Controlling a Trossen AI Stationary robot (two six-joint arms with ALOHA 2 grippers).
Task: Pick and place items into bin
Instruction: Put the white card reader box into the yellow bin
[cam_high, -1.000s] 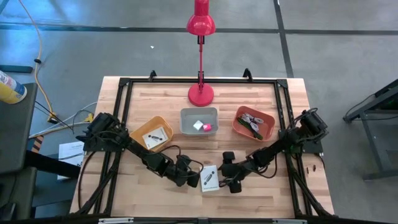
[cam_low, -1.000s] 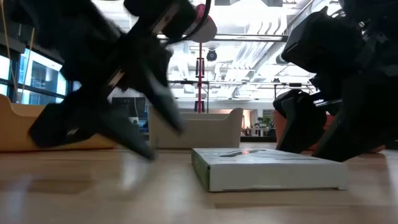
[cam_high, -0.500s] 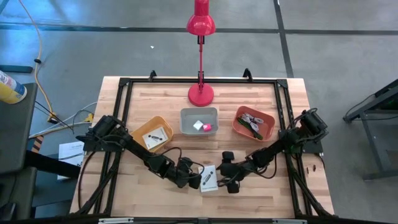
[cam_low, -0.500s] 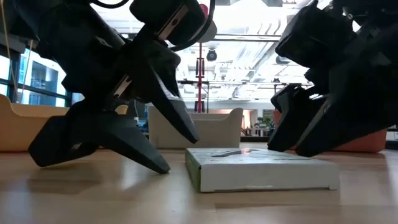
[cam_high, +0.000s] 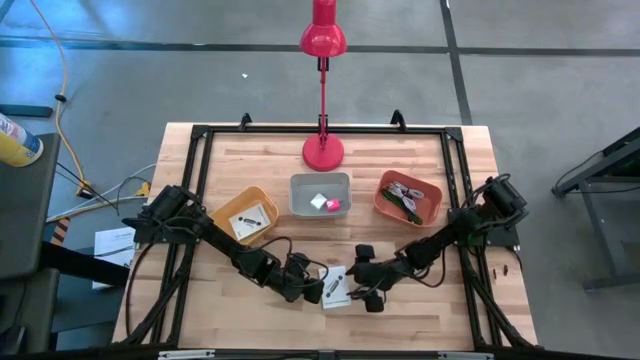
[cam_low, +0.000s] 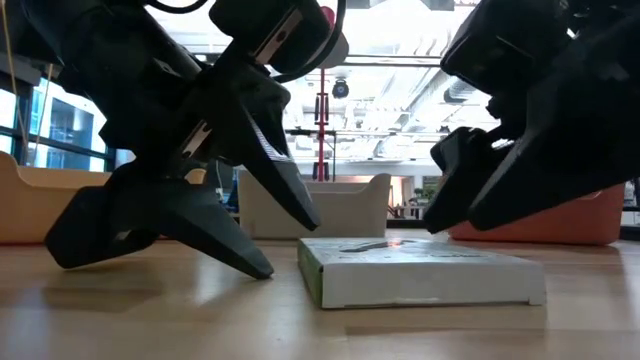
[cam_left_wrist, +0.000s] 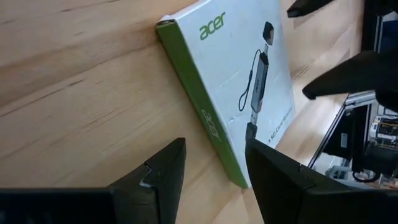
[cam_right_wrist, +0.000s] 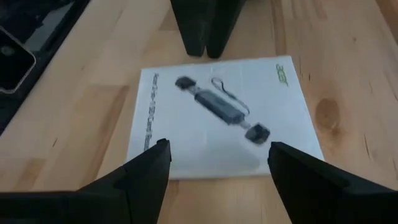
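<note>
A flat white card (cam_high: 337, 287) printed with a black card reader lies face up on the bench (cam_high: 420, 180) near the middle of its front edge, with a gripper on either side. The left gripper (cam_high: 316, 290) sits low beside the card's left edge, its fingers (cam_left_wrist: 163, 174) partly spread and resting by the card's green side, with nothing between them. The right gripper (cam_high: 366, 283) hangs just above the card's right side, its fingers (cam_right_wrist: 148, 171) spread wide and also empty. Further back on the bench stand three containers in a row: an orange bin (cam_high: 226, 210) toward the left edge holding a second white card (cam_high: 250, 218), a grey bin (cam_high: 320, 183) in the middle holding a pink cube (cam_high: 335, 205) and a white cube (cam_high: 319, 200), and an orange tray (cam_high: 432, 196) toward the right edge with a green stick (cam_high: 404, 205) and pale bits in it. A red lamp (cam_high: 323, 150) stands at the middle of the back edge.
</note>
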